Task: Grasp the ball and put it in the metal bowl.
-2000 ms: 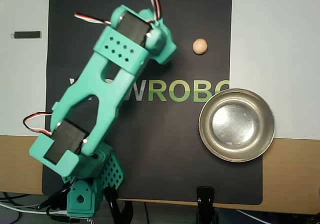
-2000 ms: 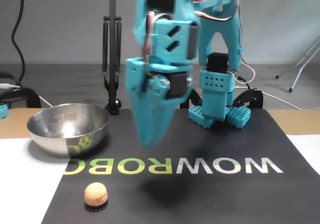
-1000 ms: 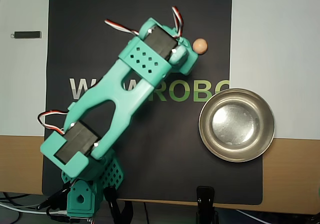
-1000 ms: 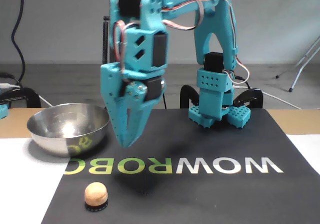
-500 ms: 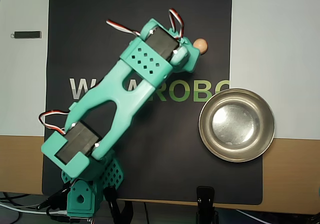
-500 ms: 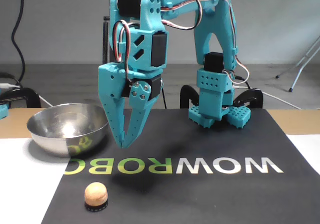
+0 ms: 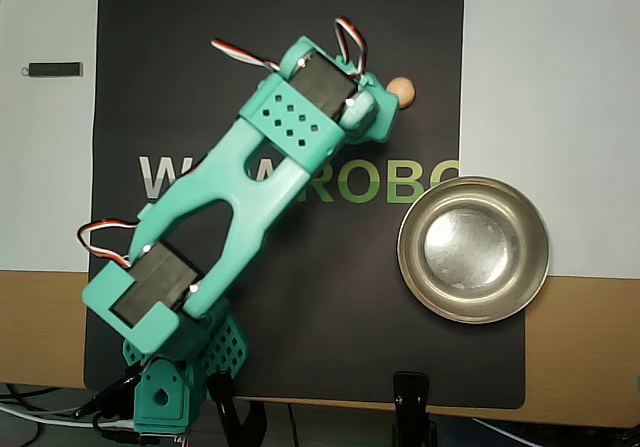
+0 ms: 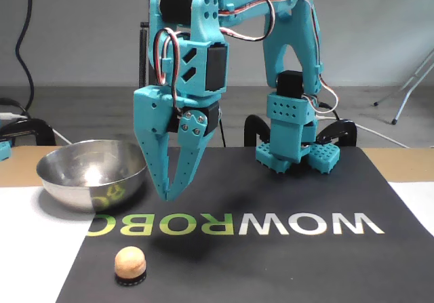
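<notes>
The ball is a small tan sphere resting on a dark ring at the near left of the black mat. In the overhead view the arm's wrist partly covers the ball. The metal bowl stands empty, left of the gripper in the fixed view and at the lower right in the overhead view. My teal gripper hangs point-down above the mat, behind and slightly right of the ball and well above it. Its fingertips meet, with a narrow slit higher up, and hold nothing. In the overhead view the fingers are hidden under the arm.
The black mat with lettering covers the table's middle, and white paper lies on both sides. A small dark bar lies at the far left. The arm's base and clamps stand at the mat's back edge.
Two seconds ago the arm was further from the ball; it swung over toward it and lowered. The wrist then rolled, showing both fingers. Hardly any motion in the last half second.
</notes>
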### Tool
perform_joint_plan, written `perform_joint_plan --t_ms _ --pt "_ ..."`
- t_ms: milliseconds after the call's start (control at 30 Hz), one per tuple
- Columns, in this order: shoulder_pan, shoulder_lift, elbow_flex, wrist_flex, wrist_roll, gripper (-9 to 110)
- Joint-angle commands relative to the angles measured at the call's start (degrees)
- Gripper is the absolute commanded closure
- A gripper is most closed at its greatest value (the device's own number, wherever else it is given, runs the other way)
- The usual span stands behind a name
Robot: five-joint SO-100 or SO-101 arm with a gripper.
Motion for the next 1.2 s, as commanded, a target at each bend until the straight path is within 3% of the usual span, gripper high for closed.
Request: perform_joint_plan --t_ms 0,733,967,1167 --pt "-0.4 -0.3 -2.4 -0.6 -0.2 101" --pt "-0.1 -11.8 -16.2 -2.5 0.4 100" --pt "0.2 -12.7 -17.1 -2.4 0.2 77" --pt "0.3 -12.7 -17.1 -2.4 0.4 76"
